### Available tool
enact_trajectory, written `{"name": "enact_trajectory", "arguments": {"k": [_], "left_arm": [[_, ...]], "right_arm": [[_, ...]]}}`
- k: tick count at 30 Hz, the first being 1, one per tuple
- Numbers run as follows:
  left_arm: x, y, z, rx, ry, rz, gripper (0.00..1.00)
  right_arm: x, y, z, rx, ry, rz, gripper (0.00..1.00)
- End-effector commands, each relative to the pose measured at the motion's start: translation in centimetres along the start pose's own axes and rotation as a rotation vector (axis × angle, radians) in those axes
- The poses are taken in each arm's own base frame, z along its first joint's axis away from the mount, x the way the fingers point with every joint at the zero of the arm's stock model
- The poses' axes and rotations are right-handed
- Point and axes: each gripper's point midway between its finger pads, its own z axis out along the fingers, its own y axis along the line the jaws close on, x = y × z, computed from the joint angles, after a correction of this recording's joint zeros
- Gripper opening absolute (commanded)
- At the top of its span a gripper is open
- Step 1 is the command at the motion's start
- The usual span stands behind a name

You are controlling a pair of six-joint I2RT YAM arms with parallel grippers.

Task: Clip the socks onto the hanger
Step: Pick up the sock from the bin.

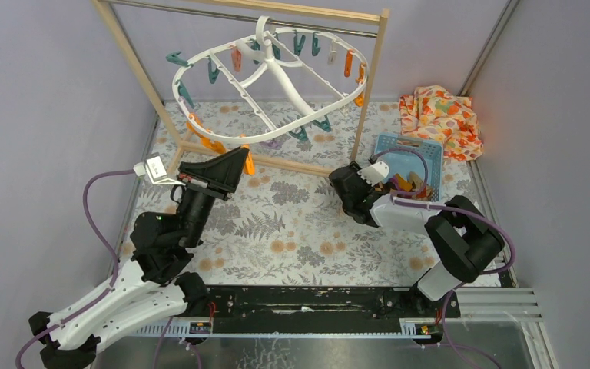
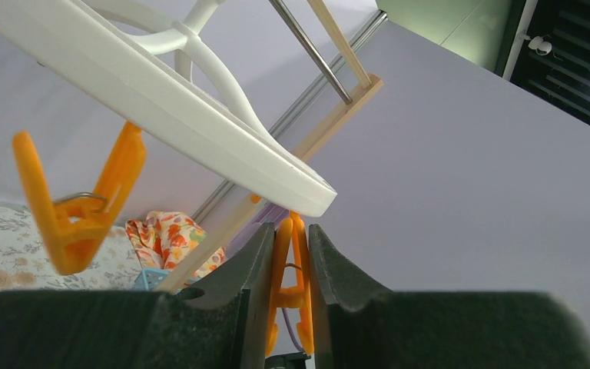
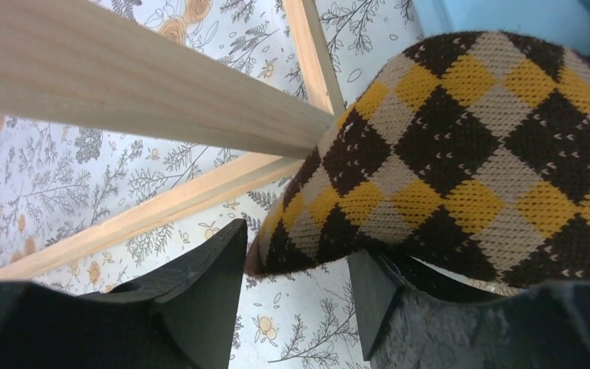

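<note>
The white oval hanger (image 1: 255,139) hangs from the wooden rack, with teal, orange and purple pegs along its rim. My left gripper (image 1: 241,159) reaches up under its near rim and is shut on an orange peg (image 2: 292,265), squeezing its handles just below the white rim (image 2: 161,100). My right gripper (image 1: 343,184) is low beside the blue basket. In the right wrist view its jaws stand apart (image 3: 299,254). The dark brown checked sock (image 3: 461,161) lies over the right finger, its edge between the tips. I cannot make out the magenta sock.
The wooden rack (image 1: 133,65) has base rails on the table (image 3: 123,84) close in front of my right gripper. A blue basket (image 1: 430,146) and the orange floral cloth (image 1: 442,115) sit at the back right. Another orange peg (image 2: 69,215) hangs to the left.
</note>
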Motion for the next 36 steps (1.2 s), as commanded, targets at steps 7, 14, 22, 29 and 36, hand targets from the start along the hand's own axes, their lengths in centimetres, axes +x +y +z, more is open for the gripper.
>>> {"name": "enact_trajectory", "arguments": {"k": [7,14,22,29,36], "left_arm": [[-1.2,-1.1,0.0,0.033,-0.018,0.017,0.00],[-1.5,-0.9,-0.2,0.022,-0.023,0.030,0.00],[-1.6,-0.9,-0.3,0.021,-0.025,0.032,0.00],[-1.4,-0.9,-0.2,0.023,-0.021,0.032,0.00],[-1.0,-1.5,0.1,0.045,0.003,0.012,0.00]], "right_arm": [[-0.6,1.7,1.6,-0.020,-0.021,0.046,0.50],[0.1,2.0,2.0,-0.028,0.001,0.047,0.45],[-0.6,1.6,1.4,-0.046,-0.023,0.061,0.00],[-1.9,1.9,-2.2,-0.151,0.009,0.076,0.00],[-3.5,5.3,-11.3,-0.603,0.061,-0.046,0.00]]}}
